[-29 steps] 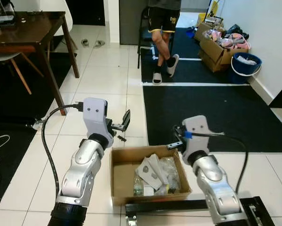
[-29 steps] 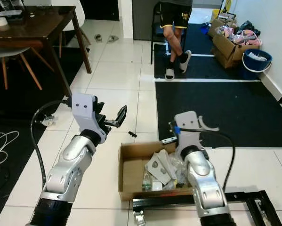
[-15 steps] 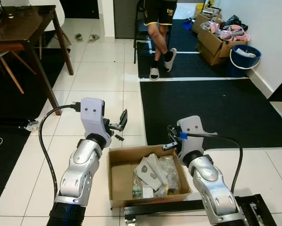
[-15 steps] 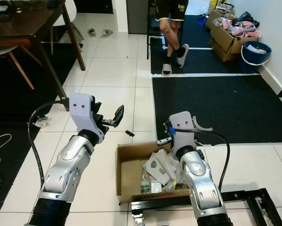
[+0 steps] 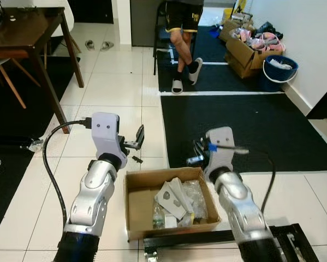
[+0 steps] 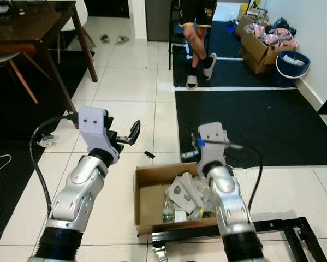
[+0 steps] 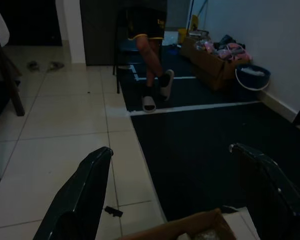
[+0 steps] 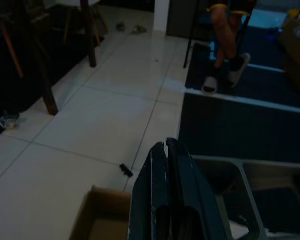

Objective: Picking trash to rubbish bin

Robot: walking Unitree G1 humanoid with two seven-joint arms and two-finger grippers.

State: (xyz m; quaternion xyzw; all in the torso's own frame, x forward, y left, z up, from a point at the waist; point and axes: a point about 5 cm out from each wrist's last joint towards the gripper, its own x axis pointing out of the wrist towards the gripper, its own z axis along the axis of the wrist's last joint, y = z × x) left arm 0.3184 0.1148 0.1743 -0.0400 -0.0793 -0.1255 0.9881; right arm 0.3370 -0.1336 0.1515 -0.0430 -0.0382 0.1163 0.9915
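Though on shorts, writing unreadable

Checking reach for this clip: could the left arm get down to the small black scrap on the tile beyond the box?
Probably yes: the left end effector hangs open just above the black scrap, with bare tile between them and the cardboard box off to the side.

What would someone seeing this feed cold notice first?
Probably the open cardboard box of crumpled wrappers and plastic on the white tiles right at the robot's feet, with the left gripper open just beyond its far left corner and the right gripper shut over its far right corner. Next, a small black scrap on the tile just beyond the box, and a person's crossed legs by a chair further back.
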